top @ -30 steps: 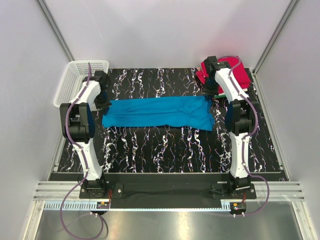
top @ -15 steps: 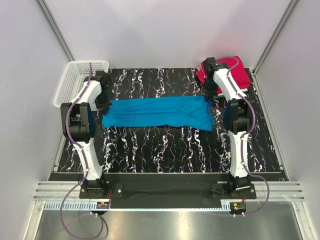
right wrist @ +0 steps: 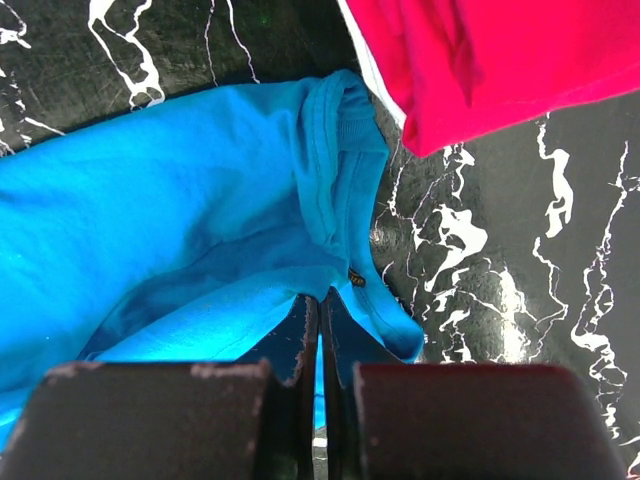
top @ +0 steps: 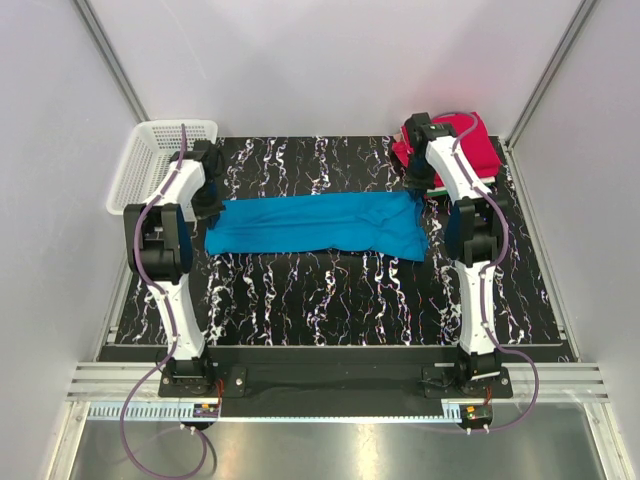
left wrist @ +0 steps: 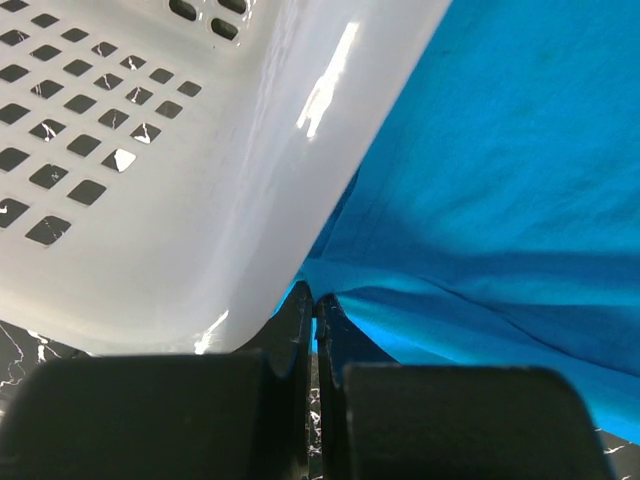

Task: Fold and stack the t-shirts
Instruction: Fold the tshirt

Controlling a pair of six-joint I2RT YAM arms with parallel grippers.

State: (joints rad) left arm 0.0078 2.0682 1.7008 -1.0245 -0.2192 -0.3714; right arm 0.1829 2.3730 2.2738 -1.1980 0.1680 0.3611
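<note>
pinching opposite ends of the blue t-shirt [top: 315,225], the left gripper [left wrist: 315,312] and the right gripper [right wrist: 320,305] each have their jaws closed tight on a fold of its cloth. the shirt lies stretched in a long band across the far half of the black marbled table [top: 330,290]. just beside its left end stands a white mesh basket [left wrist: 150,150]; near its right end, in the far right corner, sits a folded red t-shirt [right wrist: 500,60].
</note>
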